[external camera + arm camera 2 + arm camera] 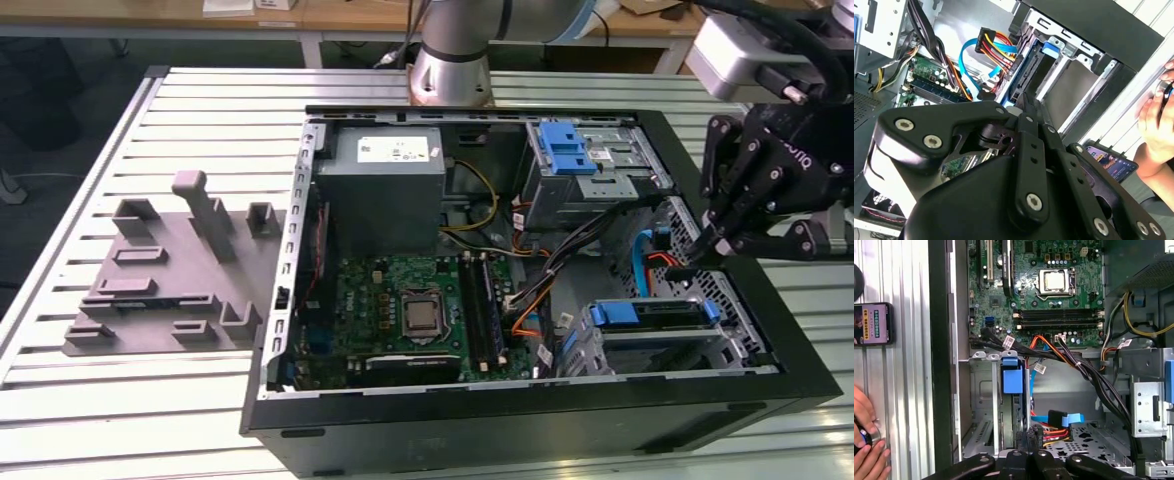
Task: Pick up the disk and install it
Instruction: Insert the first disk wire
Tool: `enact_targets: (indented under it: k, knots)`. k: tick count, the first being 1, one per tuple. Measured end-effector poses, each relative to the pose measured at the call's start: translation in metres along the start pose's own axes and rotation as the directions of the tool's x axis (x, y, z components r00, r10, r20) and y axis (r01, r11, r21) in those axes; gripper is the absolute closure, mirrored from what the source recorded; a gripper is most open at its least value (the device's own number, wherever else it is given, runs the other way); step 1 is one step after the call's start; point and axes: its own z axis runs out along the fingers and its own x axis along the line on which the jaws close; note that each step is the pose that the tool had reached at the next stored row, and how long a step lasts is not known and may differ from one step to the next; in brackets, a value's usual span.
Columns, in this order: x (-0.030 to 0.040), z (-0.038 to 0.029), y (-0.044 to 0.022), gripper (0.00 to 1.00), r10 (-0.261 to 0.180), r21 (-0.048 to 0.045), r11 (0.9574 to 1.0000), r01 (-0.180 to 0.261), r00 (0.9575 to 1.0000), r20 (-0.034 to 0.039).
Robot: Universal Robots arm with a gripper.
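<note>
The jaws hang at the exterior view's right, just above the open side of the computer case (534,405). In both wrist views the fingers (1036,460) look drawn together with nothing seen between them. Whether their tips touch anything below cannot be told.

Just under and beside them sits the disk (661,315), lying in the drive cage in the lower right part of the exterior view, with the blue tab of its carrier facing into the case. In the first wrist view that same blue tab (1010,376) stands at the mouth of the cage. A bundle of red, yellow and blue cables (1054,422) lies between it and the jaws.

Further into the case are the green motherboard (400,310) and, above it in the frame, the grey power supply box (387,185). A second blue-tabbed bay (567,150) sits at the upper right.

The case rests on a desk (174,130) of pale metal slats. A grey moulded fixture (167,270) lies on it at the exterior view's left, right beside the case. The arm's silver base (454,65) stands behind the case.

A phone (871,324) lies on the slats beside the case, and a person's hand (866,445) rests near it. Wooden benches cross the top of the exterior view.
</note>
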Motion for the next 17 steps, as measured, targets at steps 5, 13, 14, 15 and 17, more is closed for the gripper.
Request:
enact_targets:
  k: [5,13,14,15,17]
  knots:
    - [-0.0007,0.0083,-0.002,0.89,0.0,0.0,1.0,0.0,1.0,0.0001]
    - [-0.0028,0.0171,-0.0042,0.83,0.0,0.0,1.0,0.0,1.0,0.0001]
    - [-0.0031,0.0181,-0.0042,0.76,0.0,0.0,1.0,0.0,1.0,0.0004]
    - [-0.0034,0.019,-0.0042,0.76,0.0,-0.0001,1.0,0.0,1.0,0.0007]
    - [-0.0044,0.0211,-0.0042,0.76,0.0,-0.0001,1.0,0.0,1.0,0.0013]
